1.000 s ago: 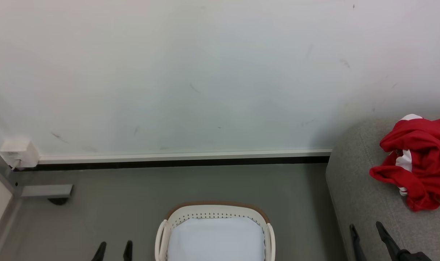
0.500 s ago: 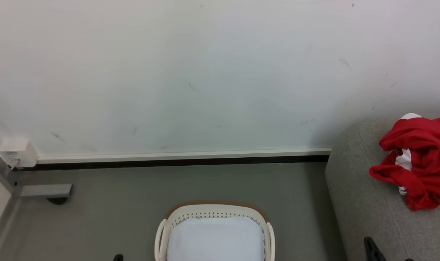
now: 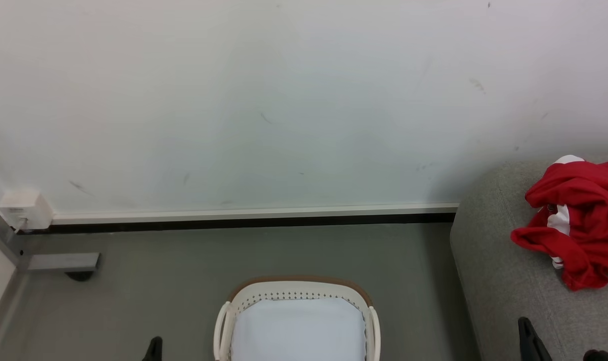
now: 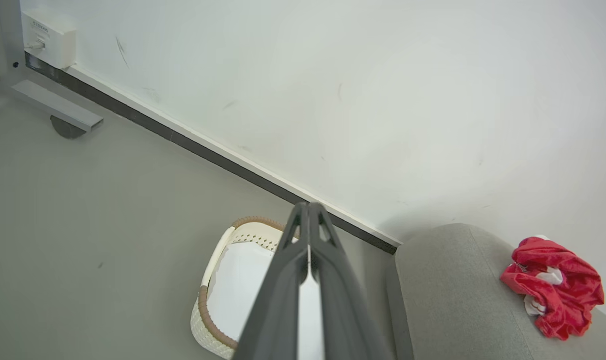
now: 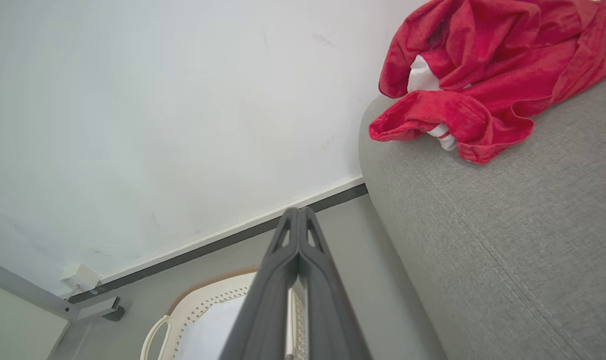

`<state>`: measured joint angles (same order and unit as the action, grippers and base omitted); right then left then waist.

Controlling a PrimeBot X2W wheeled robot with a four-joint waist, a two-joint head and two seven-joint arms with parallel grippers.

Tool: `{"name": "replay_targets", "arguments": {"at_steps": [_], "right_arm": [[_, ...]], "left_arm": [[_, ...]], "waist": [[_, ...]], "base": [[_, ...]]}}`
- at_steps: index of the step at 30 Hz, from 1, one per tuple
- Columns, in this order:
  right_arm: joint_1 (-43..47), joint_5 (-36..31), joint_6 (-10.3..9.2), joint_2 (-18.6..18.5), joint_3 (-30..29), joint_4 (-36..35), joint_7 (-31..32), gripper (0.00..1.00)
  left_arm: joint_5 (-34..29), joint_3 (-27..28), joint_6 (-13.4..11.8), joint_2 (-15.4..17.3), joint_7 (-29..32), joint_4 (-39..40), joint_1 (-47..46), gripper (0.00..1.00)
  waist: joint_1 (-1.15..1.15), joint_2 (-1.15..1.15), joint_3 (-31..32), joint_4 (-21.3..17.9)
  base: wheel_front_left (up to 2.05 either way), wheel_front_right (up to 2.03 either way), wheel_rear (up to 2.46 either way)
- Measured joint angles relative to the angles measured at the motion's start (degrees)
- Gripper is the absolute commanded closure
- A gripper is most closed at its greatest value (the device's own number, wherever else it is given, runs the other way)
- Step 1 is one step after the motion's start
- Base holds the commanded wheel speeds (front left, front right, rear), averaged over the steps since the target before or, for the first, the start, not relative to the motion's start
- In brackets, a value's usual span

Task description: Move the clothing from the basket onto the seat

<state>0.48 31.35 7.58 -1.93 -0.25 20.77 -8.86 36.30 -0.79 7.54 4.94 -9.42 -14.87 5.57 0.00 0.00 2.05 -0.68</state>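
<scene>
Head view: clothing [image 3: 579, 220] heaped on seat [image 3: 494, 281] at 3 o'clock, basket [image 3: 298, 285] at 6 o'clock.
Left gripper [image 4: 308, 205] and right gripper [image 5: 298, 210] both pressed closed, empty; in right wrist view, clothing at 2 o'clock of right gripper, well apart.

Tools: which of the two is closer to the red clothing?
The right tool, by the grey sofa where the clothing lies. The left tool is beside the basket, farther from it.
</scene>
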Motion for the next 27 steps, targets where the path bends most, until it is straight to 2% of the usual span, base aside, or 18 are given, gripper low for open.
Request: {"name": "replay_targets", "arguments": {"at_steps": [27], "right_arm": [[-2.20,21.72,0.00,-0.15,-2.16,-2.32,5.46,1.00]], "left_arm": [[19.83,2.31,-0.01,-0.53,5.41,0.23,-4.13,1.00]], "waist": [[0.00,0.00,-0.58,0.18]], "base": [[0.00,0.00,0.00]]}}
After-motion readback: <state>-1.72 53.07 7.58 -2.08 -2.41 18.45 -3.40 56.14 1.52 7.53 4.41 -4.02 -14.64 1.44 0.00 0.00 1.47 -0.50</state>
